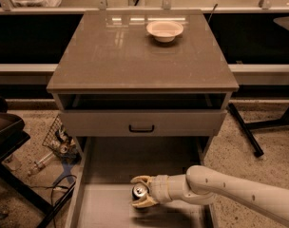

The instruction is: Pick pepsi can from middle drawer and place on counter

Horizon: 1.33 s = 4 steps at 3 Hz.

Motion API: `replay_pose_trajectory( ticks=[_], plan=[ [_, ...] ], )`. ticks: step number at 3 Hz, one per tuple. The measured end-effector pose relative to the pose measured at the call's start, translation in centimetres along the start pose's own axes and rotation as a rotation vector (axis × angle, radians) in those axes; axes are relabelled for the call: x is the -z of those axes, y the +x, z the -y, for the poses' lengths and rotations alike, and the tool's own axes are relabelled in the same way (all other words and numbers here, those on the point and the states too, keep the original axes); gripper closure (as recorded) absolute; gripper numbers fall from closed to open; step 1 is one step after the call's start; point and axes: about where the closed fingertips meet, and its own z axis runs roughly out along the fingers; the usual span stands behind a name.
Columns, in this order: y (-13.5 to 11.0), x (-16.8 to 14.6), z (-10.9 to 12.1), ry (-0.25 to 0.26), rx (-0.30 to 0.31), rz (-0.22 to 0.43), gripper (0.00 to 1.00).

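The pepsi can [139, 191], dark blue with a silver top, stands upright on the flat bottom of the pulled-out middle drawer [104, 208] near the frame's lower edge. My gripper [137, 192] reaches in from the right on a pale arm; one finger [140, 179] lies behind the can and the other in front, so they lie around it. The counter [135, 51] is the glossy grey-brown top of the cabinet above.
A pale round bowl [165, 30] sits at the counter's back right. The upper drawer front with a black handle [141, 128] overhangs the drawer. A wire basket with clutter [59, 139] and cables lie on the floor at the left. A black stand leg [246, 132] is at the right.
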Motion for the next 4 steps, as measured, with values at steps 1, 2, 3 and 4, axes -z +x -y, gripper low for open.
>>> replay_pose_trajectory(
  ticks=[1, 2, 3, 4],
  plan=[
    [-0.1, 0.0, -0.1, -0.002, -0.001, 0.004, 0.8],
    [-0.2, -0.2, -0.2, -0.005, -0.001, 0.006, 1.0],
    [-0.2, -0.2, -0.2, -0.006, 0.0, 0.006, 1.0],
    [-5.9, 2.7, 0.4, -0.005, 0.021, 0.07, 1.0]
  ],
)
